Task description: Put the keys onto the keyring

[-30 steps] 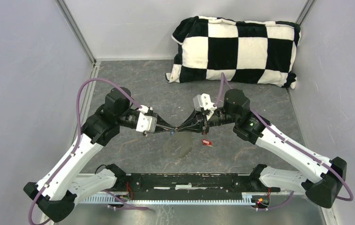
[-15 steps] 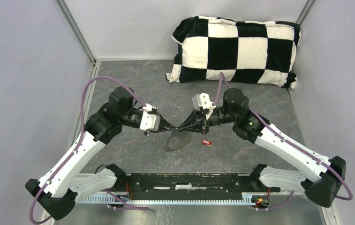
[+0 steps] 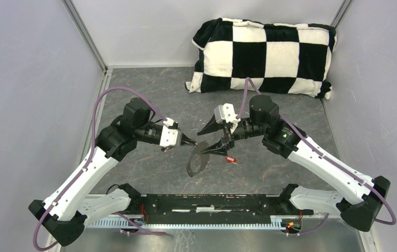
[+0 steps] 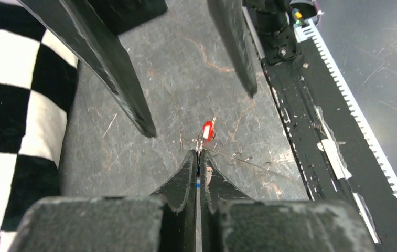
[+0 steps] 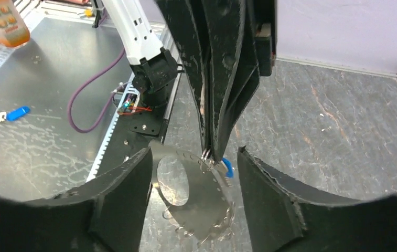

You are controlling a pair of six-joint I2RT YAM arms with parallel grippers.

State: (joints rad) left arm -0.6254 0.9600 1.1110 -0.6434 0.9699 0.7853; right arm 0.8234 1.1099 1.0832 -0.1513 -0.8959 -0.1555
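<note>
Left gripper (image 3: 192,142) pinched shut on the top edge of the keyring (image 3: 196,164), which hangs below; blue key (image 5: 228,168) at that edge. Right gripper (image 3: 202,143) spread wide, empty, straddling the same edge. Red key (image 3: 231,159) lies right of the keyring

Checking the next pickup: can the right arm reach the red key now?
Probably yes: the right gripper is open and empty, and the red key lies uncovered on the table well below it, apart from the keyring hanging from the left gripper.
</note>
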